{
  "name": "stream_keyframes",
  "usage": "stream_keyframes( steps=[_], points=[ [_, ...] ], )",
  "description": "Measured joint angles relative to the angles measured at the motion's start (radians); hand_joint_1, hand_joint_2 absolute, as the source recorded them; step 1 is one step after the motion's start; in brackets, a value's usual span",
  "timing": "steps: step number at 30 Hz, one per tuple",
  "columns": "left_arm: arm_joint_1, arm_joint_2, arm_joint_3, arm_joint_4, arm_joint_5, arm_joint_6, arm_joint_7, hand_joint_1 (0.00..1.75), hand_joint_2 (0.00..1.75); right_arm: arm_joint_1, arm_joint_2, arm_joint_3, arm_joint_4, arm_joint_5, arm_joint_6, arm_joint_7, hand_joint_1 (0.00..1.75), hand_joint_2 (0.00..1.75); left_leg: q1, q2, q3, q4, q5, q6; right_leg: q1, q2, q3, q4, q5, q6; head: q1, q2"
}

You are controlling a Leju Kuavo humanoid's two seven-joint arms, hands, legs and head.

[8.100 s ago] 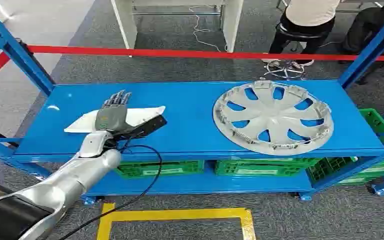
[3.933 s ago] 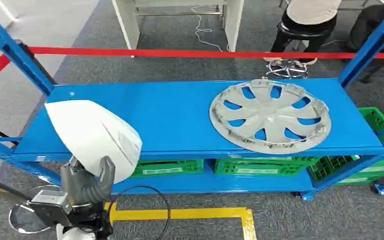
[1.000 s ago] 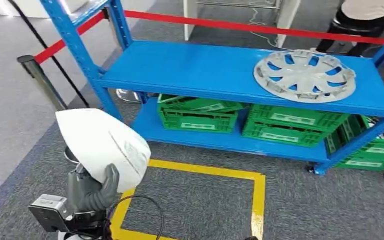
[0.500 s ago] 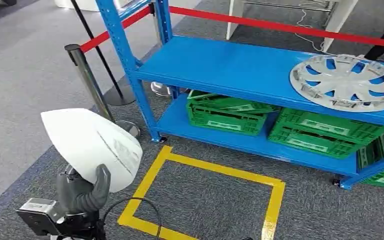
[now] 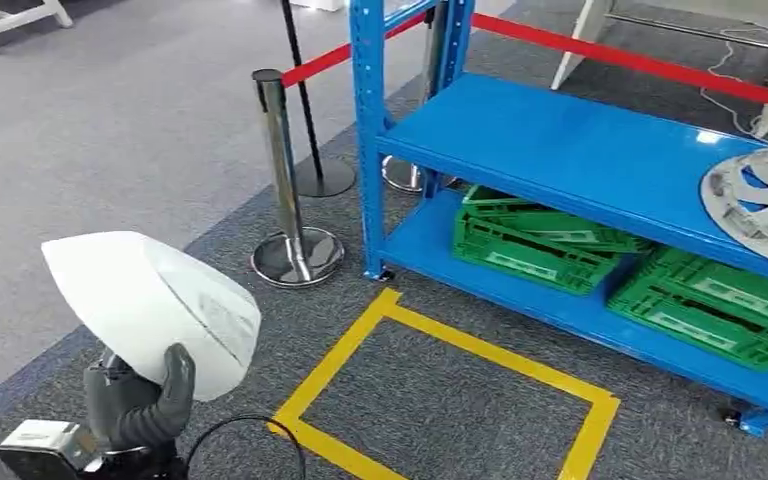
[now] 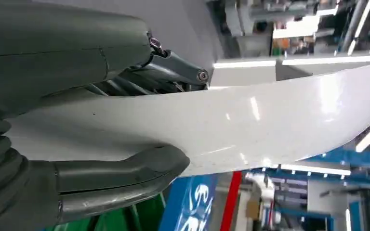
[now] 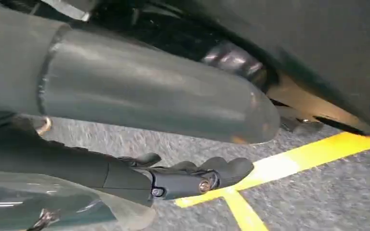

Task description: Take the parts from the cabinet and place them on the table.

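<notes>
My left hand (image 5: pixel 138 398) holds a white curved shell part (image 5: pixel 150 300) upright at the lower left of the head view, thumb pressed on its face. In the left wrist view the thumb (image 6: pixel 120 178) and the fingers clamp the white part (image 6: pixel 250 125) from both sides. A silver wheel cover (image 5: pixel 765 200) lies on the top shelf of the blue rack (image 5: pixel 560 150) at the far right. My right hand (image 7: pixel 164 120) hangs over the grey carpet with its fingers (image 7: pixel 192 177) stretched out and nothing in them.
Green crates (image 5: pixel 530 240) sit on the rack's lower shelf. A chrome stanchion (image 5: pixel 285 170) with a red belt (image 5: pixel 320 62) stands left of the rack, a second one behind it. A yellow tape square (image 5: pixel 460 345) marks the carpet in front.
The camera has swung left, so the rack and wheel cover have slid to the picture's right and the stanchions have come in. My left hand keeps its hold on the white part.
</notes>
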Motion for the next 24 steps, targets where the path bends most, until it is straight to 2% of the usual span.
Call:
stream_keyframes(
  steps=[1,2,3,5,6,7,8,9,10,11,12,13,14,15,16,17,18,20,21,22,23,24],
  points=[
    [0.005,0.000,0.004,-0.006,-0.002,-0.002,0.000,1.75,1.75,0.001,0.000,0.003,0.000,0.003,-0.002,-0.001,0.00,0.00,-0.001,-0.009,-0.003,0.002,-0.001,-0.002,-0.004,0.052,0.016,-0.031,-0.013,-0.005,-0.002,0.000],
    [0.008,0.000,0.008,-0.012,-0.005,-0.002,0.000,1.75,1.75,0.001,0.000,0.008,0.001,0.008,-0.005,-0.003,0.00,0.00,-0.001,-0.026,-0.011,0.011,-0.003,-0.007,-0.007,0.052,0.025,-0.057,-0.014,-0.003,-0.002,0.000],
    [0.015,0.000,0.010,-0.019,-0.008,-0.002,0.000,1.75,1.75,-0.002,0.002,0.013,0.001,0.015,-0.007,-0.004,0.00,0.00,0.004,-0.036,-0.015,0.008,0.001,-0.015,-0.001,0.040,0.031,-0.052,-0.014,-0.004,-0.001,0.000],
    [0.031,0.000,0.017,-0.030,-0.010,-0.002,0.000,1.75,1.75,-0.005,0.002,0.016,0.001,0.019,-0.010,-0.004,0.00,0.00,0.005,-0.061,-0.018,0.005,0.008,-0.028,-0.002,0.019,0.036,-0.054,-0.010,-0.014,-0.001,0.000],
    [0.036,0.000,0.020,-0.037,-0.010,-0.002,0.000,1.75,1.75,-0.006,0.008,0.020,0.001,0.022,-0.010,-0.004,0.00,0.00,0.004,-0.056,-0.019,0.011,0.002,-0.029,-0.012,0.000,0.041,-0.063,-0.005,-0.020,0.000,0.000],
    [0.039,0.000,0.023,-0.042,-0.010,-0.002,0.000,1.75,1.75,-0.006,0.007,0.020,0.001,0.024,-0.011,-0.004,0.00,0.00,-0.003,-0.006,-0.025,0.028,-0.011,-0.037,-0.010,-0.007,0.046,-0.067,-0.005,-0.021,-0.006,0.000],
    [0.036,0.000,0.028,-0.046,-0.007,-0.005,0.000,1.75,1.75,-0.006,0.008,0.022,0.001,0.030,-0.011,-0.004,0.00,0.00,0.001,0.047,-0.055,0.096,-0.052,-0.048,-0.009,-0.027,0.050,-0.068,-0.007,-0.027,-0.020,0.000],
    [0.036,0.000,0.032,-0.046,0.001,-0.008,0.000,1.75,1.75,-0.006,0.009,0.026,0.001,0.036,-0.009,-0.002,0.00,0.00,0.005,0.068,-0.092,0.173,-0.090,-0.054,-0.007,-0.044,0.052,-0.068,-0.010,-0.029,-0.019,0.000],
    [0.038,0.000,0.036,-0.046,0.009,-0.016,0.000,1.75,1.75,-0.005,0.009,0.031,0.001,0.042,-0.010,0.002,0.00,0.00,0.010,0.077,-0.131,0.255,-0.122,-0.059,-0.007,-0.062,0.053,-0.067,-0.013,-0.029,-0.021,0.000],
    [0.037,0.000,0.040,-0.045,0.017,-0.030,0.000,1.75,1.75,-0.003,0.008,0.035,0.001,0.049,-0.014,-0.001,0.00,0.00,0.014,0.080,-0.157,0.307,-0.134,-0.064,-0.007,-0.080,0.054,-0.067,-0.015,-0.029,-0.020,0.000],
    [0.037,-0.002,0.048,-0.045,0.022,-0.040,0.000,1.75,1.75,-0.004,0.008,0.038,0.001,0.051,-0.022,-0.010,0.00,0.00,0.019,0.082,-0.155,0.304,-0.119,-0.067,-0.007,-0.094,0.056,-0.067,-0.016,-0.028,-0.020,0.000],
    [0.037,-0.006,0.059,-0.045,0.023,-0.049,0.000,1.75,1.75,-0.007,0.009,0.039,0.001,0.051,-0.029,-0.021,0.00,0.00,0.022,0.085,-0.132,0.258,-0.083,-0.069,-0.007,-0.107,0.058,-0.067,-0.019,-0.026,-0.020,0.000],
    [0.037,-0.009,0.068,-0.045,0.025,-0.057,0.000,1.75,1.75,-0.010,0.010,0.039,0.001,0.050,-0.033,-0.026,0.00,0.00,0.023,0.094,-0.094,0.182,-0.040,-0.069,-0.008,-0.118,0.063,-0.067,-0.022,-0.024,-0.021,0.000],
    [0.037,-0.013,0.077,-0.045,0.034,-0.071,0.000,1.75,1.75,-0.012,0.010,0.039,0.001,0.050,-0.033,-0.022,0.00,0.00,0.022,0.120,-0.042,0.084,0.006,-0.065,-0.008,-0.129,0.070,-0.067,-0.026,-0.019,-0.021,0.000],
    [0.035,-0.018,0.086,-0.045,0.041,-0.087,0.000,1.75,1.75,-0.012,0.010,0.039,0.001,0.050,-0.031,-0.014,0.00,0.00,0.016,0.186,-0.013,0.024,0.008,-0.060,-0.005,-0.138,0.073,-0.068,-0.031,-0.012,-0.020,0.000],
    [0.030,-0.024,0.091,-0.044,0.045,-0.097,0.002,1.75,1.75,-0.012,0.010,0.039,0.001,0.050,-0.028,-0.011,0.00,0.00,0.003,0.200,-0.008,0.006,0.001,-0.050,0.005,-0.149,0.068,-0.063,-0.037,-0.002,-0.023,0.000],
    [0.027,-0.027,0.097,-0.043,0.045,-0.105,0.002,1.75,1.75,-0.013,0.010,0.039,0.001,0.050,-0.027,-0.010,0.00,0.00,0.005,0.190,-0.013,0.014,-0.001,-0.041,0.005,-0.160,0.075,-0.068,-0.037,0.001,-0.019,0.000],
    [0.027,-0.037,0.113,-0.041,0.043,-0.115,0.002,1.75,1.75,-0.016,0.010,0.039,0.001,0.050,-0.024,-0.010,0.00,0.00,0.002,0.162,-0.019,0.013,-0.002,-0.031,0.006,-0.188,0.089,-0.075,-0.040,0.009,-0.019,0.000],
    [0.027,-0.042,0.118,-0.040,0.043,-0.119,0.002,1.75,1.75,-0.019,0.010,0.039,0.000,0.051,-0.021,-0.010,0.00,0.00,0.010,0.145,-0.013,0.002,0.005,-0.020,0.001,-0.181,0.088,-0.073,-0.048,0.018,-0.021,0.000],
    [0.024,-0.049,0.121,-0.040,0.042,-0.122,0.001,1.75,1.75,-0.020,0.010,0.039,0.000,0.054,-0.020,-0.011,0.00,0.00,0.012,0.135,-0.012,-0.001,0.006,-0.014,-0.003,-0.109,0.080,-0.054,-0.067,0.020,-0.014,0.000],
    [0.017,-0.053,0.125,-0.040,0.042,-0.129,0.001,1.75,1.75,-0.020,0.010,0.039,0.000,0.055,-0.020,-0.011,0.00,0.00,0.012,0.122,-0.014,0.000,0.006,-0.008,-0.003,-0.071,0.052,0.005,-0.102,0.018,-0.014,0.000],
    [0.012,-0.058,0.127,-0.039,0.041,-0.134,0.001,1.75,1.75,-0.019,0.010,0.039,0.000,0.054,-0.021,-0.012,0.00,0.00,0.011,0.109,-0.014,0.000,0.006,-0.003,-0.002,-0.055,0.013,0.085,-0.138,0.017,-0.011,0.000]
  ],
)
